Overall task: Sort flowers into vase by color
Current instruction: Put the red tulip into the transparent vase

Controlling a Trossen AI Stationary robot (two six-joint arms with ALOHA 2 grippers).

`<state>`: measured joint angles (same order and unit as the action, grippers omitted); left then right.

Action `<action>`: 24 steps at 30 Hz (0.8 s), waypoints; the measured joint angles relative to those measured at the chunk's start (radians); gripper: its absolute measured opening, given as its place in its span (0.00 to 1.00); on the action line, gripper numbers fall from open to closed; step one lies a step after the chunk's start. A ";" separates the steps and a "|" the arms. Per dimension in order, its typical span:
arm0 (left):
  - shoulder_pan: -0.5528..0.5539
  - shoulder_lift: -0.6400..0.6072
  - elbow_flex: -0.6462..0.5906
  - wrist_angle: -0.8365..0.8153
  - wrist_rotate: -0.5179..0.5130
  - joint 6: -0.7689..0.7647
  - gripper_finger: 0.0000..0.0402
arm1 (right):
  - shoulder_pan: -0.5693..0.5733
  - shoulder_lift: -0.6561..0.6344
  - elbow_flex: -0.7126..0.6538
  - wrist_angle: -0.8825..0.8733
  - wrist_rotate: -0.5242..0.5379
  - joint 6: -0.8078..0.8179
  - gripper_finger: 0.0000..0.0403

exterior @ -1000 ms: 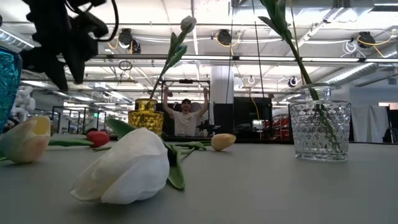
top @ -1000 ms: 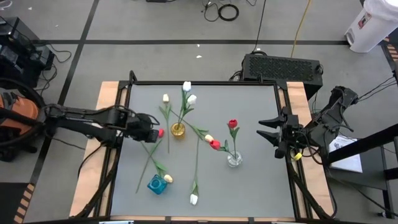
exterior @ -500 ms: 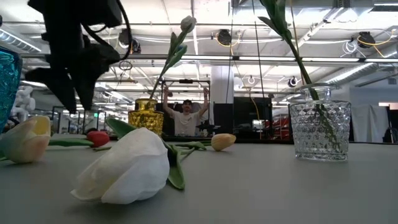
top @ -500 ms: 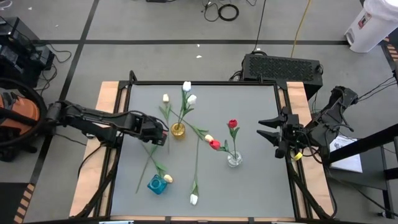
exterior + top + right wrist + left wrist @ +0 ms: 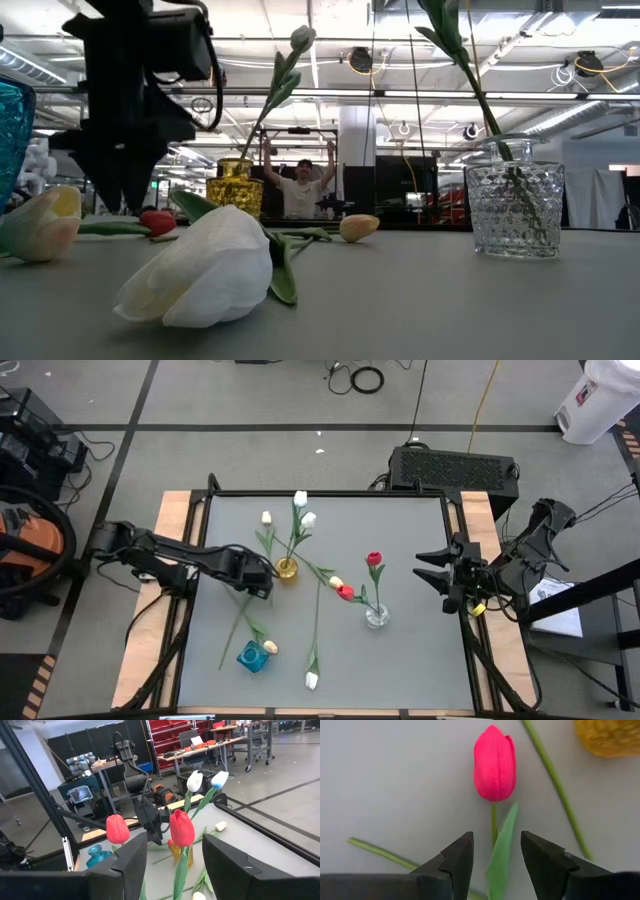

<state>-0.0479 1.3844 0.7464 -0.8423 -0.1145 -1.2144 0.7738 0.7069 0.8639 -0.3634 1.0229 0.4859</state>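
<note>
My left claw (image 5: 262, 582) is over the worktop (image 5: 410, 650), toward its left edge and just beside the gold vase (image 5: 287, 569). Its fingers (image 5: 454, 862) stand wide apart and hold nothing. A red tulip (image 5: 494, 764) lies flat on the worktop directly ahead of the fingers; its stem and one leaf run into the gap between them. Contact between fingers and stem cannot be determined.

My right claw (image 5: 428, 568) waits at the right edge of the worktop, fingers wide, empty.

Flower positions:
- Gold vase: two white tulips (image 5: 301, 499) stand in it.
- Clear vase (image 5: 376, 616), right of centre: two red tulips stand in it.
- Blue vase (image 5: 252, 656), near the front-left corner: a yellow tulip (image 5: 270, 647) lies just beside it, its stem running toward the left claw.
- Loose on the worktop: a white tulip (image 5: 312, 680) near the front edge, a yellow tulip (image 5: 266, 517) toward the back edge, and a yellow (image 5: 336, 582) head between the gold and clear vases.

A person (image 5: 297, 188) stands in the room beyond the worktop.
</note>
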 joint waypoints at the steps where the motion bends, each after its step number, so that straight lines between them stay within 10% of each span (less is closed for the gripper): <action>1: 0.000 0.010 0.000 0.000 0.000 0.000 0.43 | 0.000 0.000 0.000 0.000 0.002 0.000 0.45; 24: 0.000 0.060 0.000 0.031 -0.024 0.026 0.43 | -0.001 0.000 0.000 -0.001 0.051 0.000 0.45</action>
<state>-0.0479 1.4445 0.7464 -0.8116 -0.1387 -1.1889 0.7731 0.7071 0.8635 -0.3641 1.0738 0.4858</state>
